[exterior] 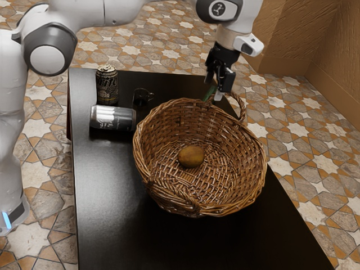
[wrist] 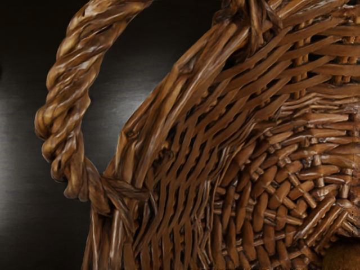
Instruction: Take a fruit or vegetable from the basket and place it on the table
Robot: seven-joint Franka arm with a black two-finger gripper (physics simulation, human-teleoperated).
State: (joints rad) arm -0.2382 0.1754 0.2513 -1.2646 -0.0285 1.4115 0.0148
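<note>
- Above the basket [exterior: 257,169], by its rim and a looped handle [wrist: 64,112]: jaws parted, gripping nothing.
- Target: brown, egg-shaped fruit or vegetable [exterior: 192,157], kiwi or potato, can't say which. Lying on the basket floor, a bit of it at the wrist view's corner.
- Handling, judged: fairly light, firm with slight give, skin matt so probably not slippery; could bruise under a hard squeeze.
- Hold: across the narrower middle, low enough to pass the widest part; pinching an end may make it roll or squirt out.
- Risk: rim and handle could snag the hand; come in over the middle, straight down.
- Basket: glossy woven wicker, round, flared wall, coarse weave, thick twisted handle; likely stiff.
- Desk [exterior: 101,197]: smooth, black, sheeny; fruit might roll once released, so set down gently.
- Also: upright can [exterior: 107,85], can on its side [exterior: 113,117], small dark cup [exterior: 141,98].
</note>
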